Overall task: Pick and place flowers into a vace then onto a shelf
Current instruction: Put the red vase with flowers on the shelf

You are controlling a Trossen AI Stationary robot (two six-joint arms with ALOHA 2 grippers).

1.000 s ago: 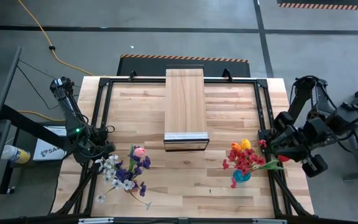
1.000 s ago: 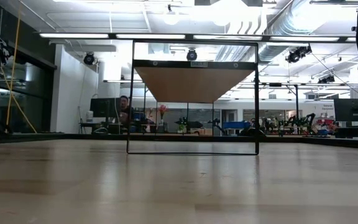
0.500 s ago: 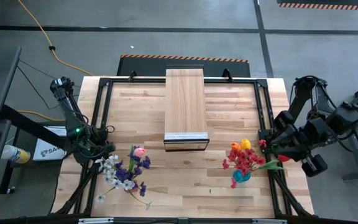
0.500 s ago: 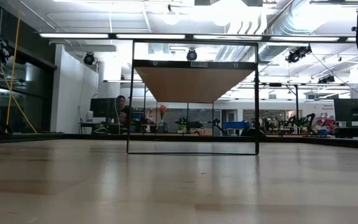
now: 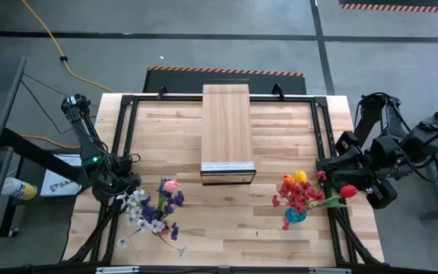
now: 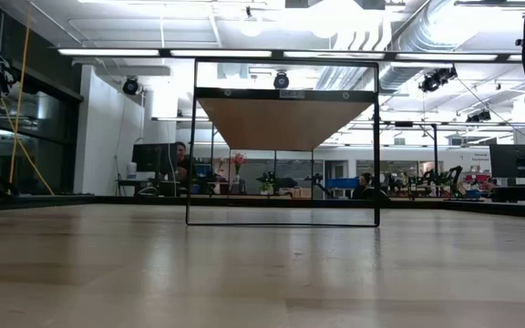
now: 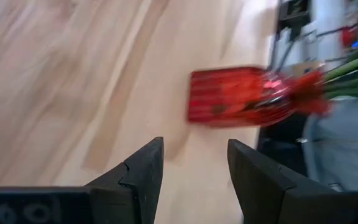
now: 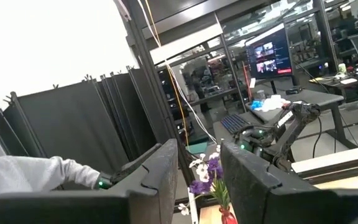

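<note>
A bunch of purple, white and pink flowers (image 5: 154,207) stands in a red ribbed vase (image 7: 235,96) at the table's near left. My left gripper (image 5: 124,185) is just left of it, low over the table and open (image 7: 194,168); the vase stands ahead of the fingers, apart from them. Red, orange and yellow flowers (image 5: 299,194) stand in a blue vase (image 5: 295,216) at the near right, with one red tulip (image 5: 347,192) leaning toward the right edge. My right gripper (image 5: 331,169) is above that bunch and open (image 8: 197,180), with nothing between its fingers. The shelf (image 5: 226,133) stands at the far middle.
A black metal frame (image 5: 128,137) runs along the table's left and right sides. The shelf shows in the low view as a raised wooden board on a thin frame (image 6: 285,123). A person in a grey sleeve (image 8: 30,174) sits beyond the table, and another (image 6: 180,159) far behind.
My right gripper's wrist has turned a little in place. Both bunches of flowers and both vases stand as before.
</note>
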